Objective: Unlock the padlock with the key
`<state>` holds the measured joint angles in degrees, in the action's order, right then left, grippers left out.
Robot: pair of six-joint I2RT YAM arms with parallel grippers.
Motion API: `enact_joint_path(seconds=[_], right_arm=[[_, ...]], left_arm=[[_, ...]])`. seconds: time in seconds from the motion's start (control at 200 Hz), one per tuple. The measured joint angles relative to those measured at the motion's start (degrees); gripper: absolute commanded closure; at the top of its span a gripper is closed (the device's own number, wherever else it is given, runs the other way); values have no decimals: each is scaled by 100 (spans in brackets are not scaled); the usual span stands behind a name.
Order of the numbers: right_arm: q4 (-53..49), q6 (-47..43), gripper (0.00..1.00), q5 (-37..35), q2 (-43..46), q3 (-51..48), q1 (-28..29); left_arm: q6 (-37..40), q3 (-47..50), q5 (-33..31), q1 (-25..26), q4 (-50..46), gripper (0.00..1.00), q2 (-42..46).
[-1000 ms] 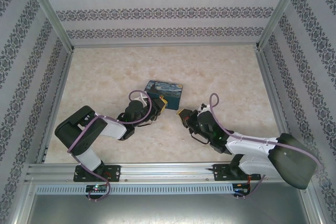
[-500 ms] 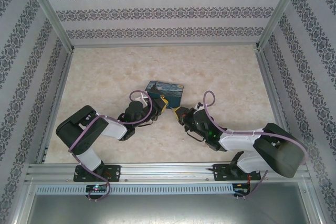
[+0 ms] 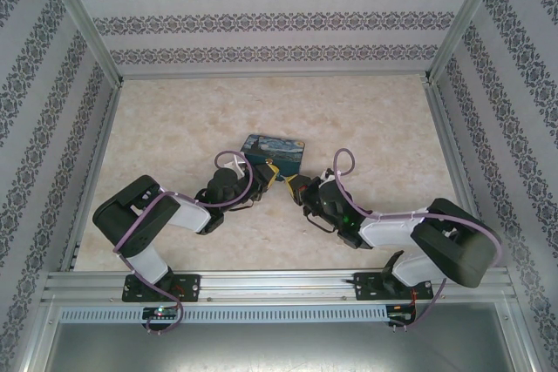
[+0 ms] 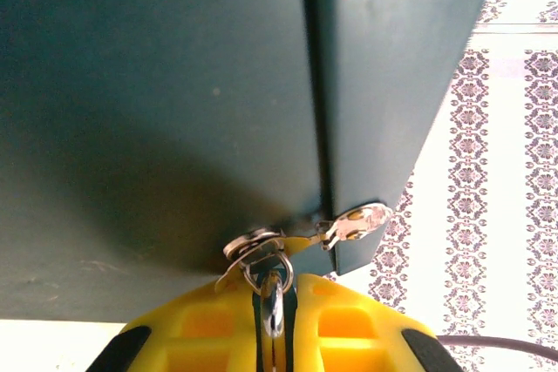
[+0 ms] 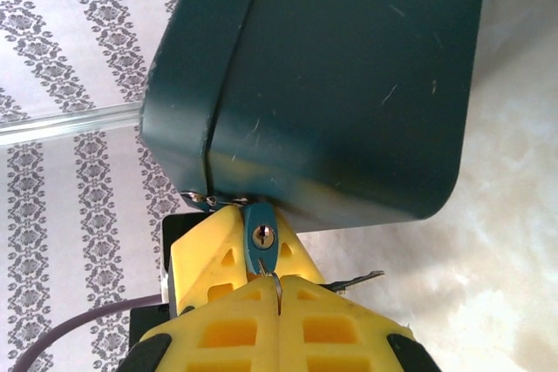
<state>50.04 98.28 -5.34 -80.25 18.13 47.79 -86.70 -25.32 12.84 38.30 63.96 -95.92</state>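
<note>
Tiny padlock [image 5: 260, 238] hangs at 6 o'clock of box [image 5: 349, 84], pinched in left gripper [image 4: 272, 302]. At its 4 o'clock, right gripper [image 5: 278, 300] clamps key [image 5: 275, 282]. Both likely light, stiff, slippery: hold key by head, padlock by body.

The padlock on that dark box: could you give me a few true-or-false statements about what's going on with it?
1. The padlock hangs at the latch of the box. True.
2. Its keyhole faces the right wrist camera. True.
3. Something is pushed into the keyhole. False: it is empty.
4. The left gripper stands wide open. False: its yellow fingers are shut on the padlock.
</note>
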Motion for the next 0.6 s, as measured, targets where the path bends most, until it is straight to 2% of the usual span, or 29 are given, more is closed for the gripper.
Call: enact_joint_path(seconds=[0.6], right_arm=[[341, 170, 100, -90, -516, 181, 0]], left_arm=[[0, 2, 0, 0, 59, 100, 0]])
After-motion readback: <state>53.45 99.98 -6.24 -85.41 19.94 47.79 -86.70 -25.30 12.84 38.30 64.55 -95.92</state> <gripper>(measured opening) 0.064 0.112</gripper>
